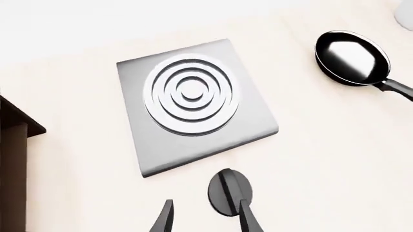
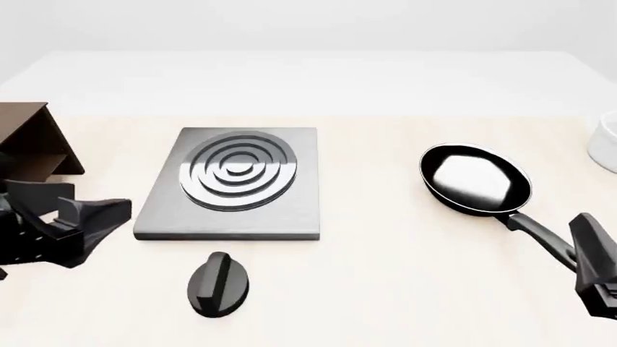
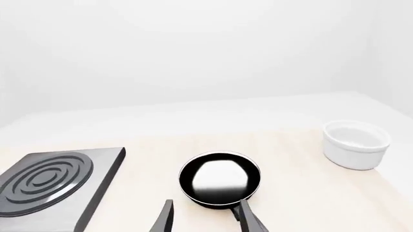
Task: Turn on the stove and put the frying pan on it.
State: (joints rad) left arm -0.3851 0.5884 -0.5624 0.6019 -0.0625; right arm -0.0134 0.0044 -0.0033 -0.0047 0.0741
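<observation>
So, left to right: brown shelf [image 2: 34,141] sits at the table's [image 2: 405,289] far left edge, and the left pincer [image 2: 92,217] hangs just in front of it, low, holding nothing; its wrist view shows the two fingertips [image 1: 164,217] spread apart with nothing between them. Stove [image 2: 236,184] is next, a flat grey plate lying square on the table, burner rings bare. The knob [image 2: 219,284] is a separate black oval just in front of the stove's near edge, apart from it, with a raised ridge across the top. I'd judge it stiff and small, so pinch that ridge from above and twist; its flat sides look slick, so a shallow bite could slip. Frying pan [image 2: 475,181] rests on the table well to the right of the stove, glossy inside, handle running toward the near right corner. Likely rigid, light-ish, bowl-heavy, so it will want to tip if taken at the loop end; grip the handle closer to the bowl. Right pincer [image 2: 593,260] sits at the handle's near end, fingers spread either side in its wrist view, not yet clamped. White bowl [image 2: 607,141] at the far right edge, clear of the pan.
</observation>
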